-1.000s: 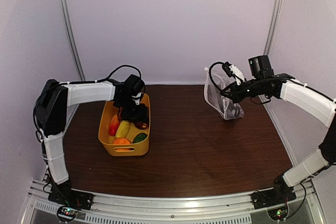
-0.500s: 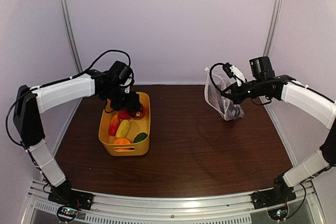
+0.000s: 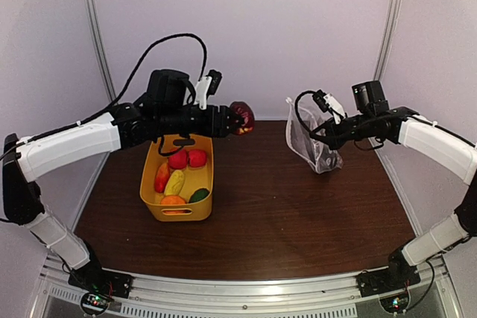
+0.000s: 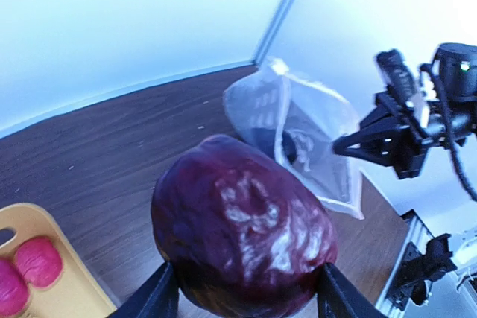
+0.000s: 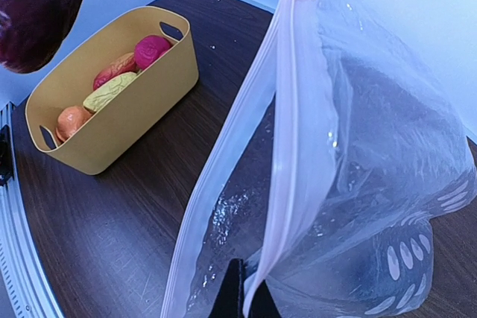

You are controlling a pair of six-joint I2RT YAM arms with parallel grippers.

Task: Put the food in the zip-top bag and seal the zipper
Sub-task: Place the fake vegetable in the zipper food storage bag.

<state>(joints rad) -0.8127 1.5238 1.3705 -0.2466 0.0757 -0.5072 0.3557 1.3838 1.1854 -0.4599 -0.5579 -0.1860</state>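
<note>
- Left gripper (image 3: 235, 119): clamped on a dark purple piece (image 4: 242, 232), held in the air just right of the basket's (image 3: 200, 212) far corner.
- Right gripper (image 5: 240, 293): pinched together on the bag's (image 3: 313, 148) mouth edge, at the zipper (image 5: 287, 147). The bag is held up well to the right of the basket. You cannot tell whether its bottom rests on the table (image 3: 283, 214).
- Other food (image 3: 176, 182): red, orange, yellow and green pieces, lying inside the basket.
- Risk, entry: the mouth looks narrow and is held at one point only. You may strike its edge with the wide piece and drop it.
- Risk, grip: the piece is round and glossy, so it could slip out on the way over.
- Risk, bag: a push from the piece could tug the thin film out of the pinch.
</note>
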